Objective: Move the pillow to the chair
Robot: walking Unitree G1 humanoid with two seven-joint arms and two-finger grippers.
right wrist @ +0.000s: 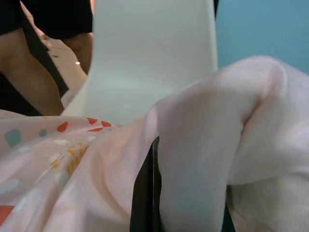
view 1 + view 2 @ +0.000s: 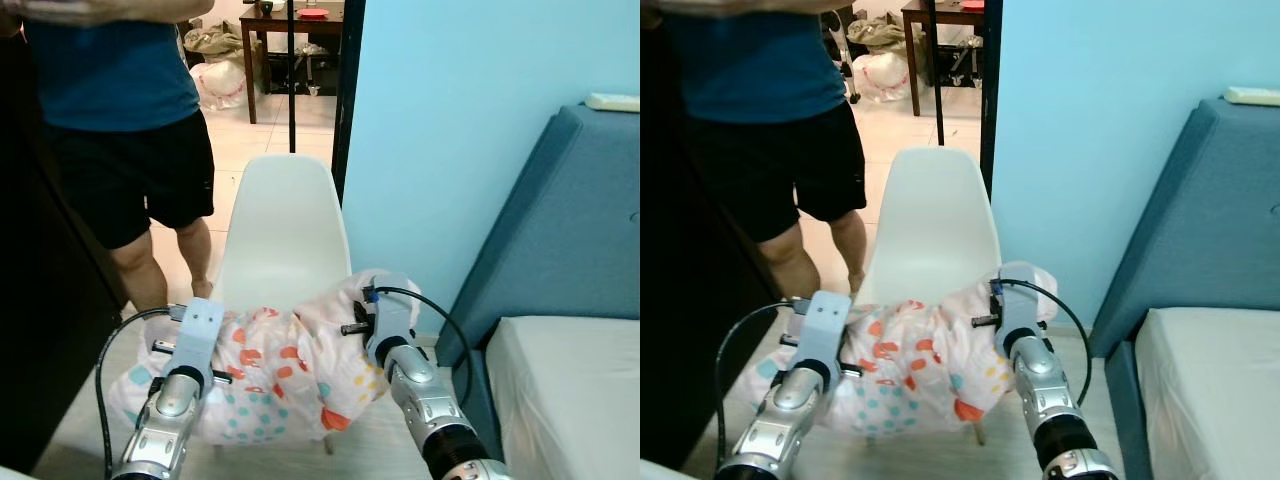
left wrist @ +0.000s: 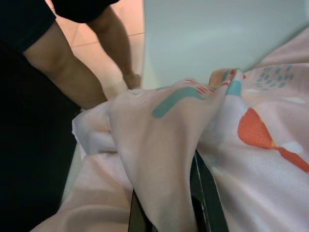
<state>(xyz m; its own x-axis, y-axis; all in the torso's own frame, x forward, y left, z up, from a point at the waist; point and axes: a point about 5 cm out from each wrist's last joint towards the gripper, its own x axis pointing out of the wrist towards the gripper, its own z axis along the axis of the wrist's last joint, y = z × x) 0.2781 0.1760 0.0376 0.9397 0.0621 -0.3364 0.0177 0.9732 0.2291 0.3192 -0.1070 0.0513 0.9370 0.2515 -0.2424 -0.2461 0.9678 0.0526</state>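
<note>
A pale pink pillow [image 2: 270,375] with orange, teal and yellow spots hangs bunched between my two grippers, over the front of the seat of a white plastic chair [image 2: 285,220]. My left gripper [image 2: 203,328] holds its left end. In the left wrist view the cloth [image 3: 159,140] is pinched between the black fingers [image 3: 205,195]. My right gripper [image 2: 385,312] holds the right end, and its fingers [image 1: 144,193] are shut on a fold of fabric [image 1: 203,159]. The cloth hides the fingertips of both.
A person [image 2: 120,100] in a blue top and black shorts stands close to the chair's left. Dark furniture [image 2: 40,300] lines the left side. A blue wall [image 2: 440,120] and a blue bed [image 2: 570,240] with a pale mattress [image 2: 570,390] are on the right.
</note>
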